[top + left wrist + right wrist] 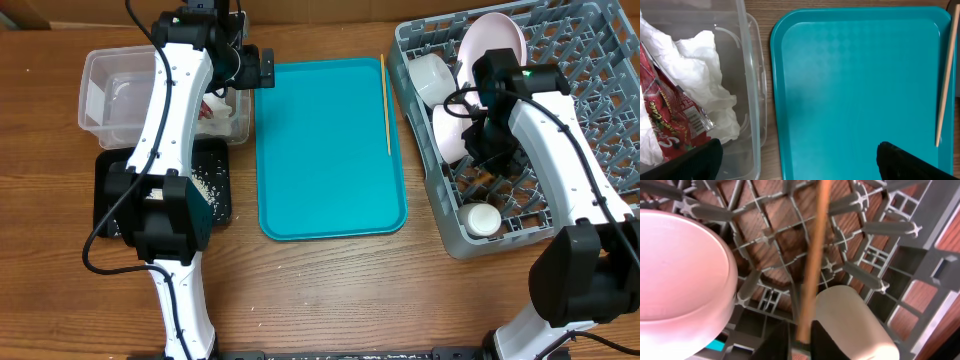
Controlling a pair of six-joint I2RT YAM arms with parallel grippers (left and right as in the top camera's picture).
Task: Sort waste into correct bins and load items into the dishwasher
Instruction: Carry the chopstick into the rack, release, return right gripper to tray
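Observation:
My left gripper (797, 167) is open and empty, straddling the wall of the clear tub (752, 75) and the teal tray (855, 90). The tub holds the crumpled white napkin (700, 70) and the red-and-silver wrapper (665, 120). One chopstick (945, 90) lies along the teal tray's right edge (385, 100). My right gripper (801, 339) is opening to let go of the second chopstick (815, 255), roughly level over the grey dish rack (765, 235) beside a white cup (850, 325) and a pale pink-looking bowl (680, 270). The rack (600, 100) holds the pink plate (495, 40), white bowls (430, 78) and the cup (483, 220).
The shallow black tray (222, 205) lies in front of the clear tub (110, 95) with white rice grains (203, 183) scattered in it. The teal tray (330, 150) lies between the bins and the rack. The left arm (170, 110) reaches over both bins.

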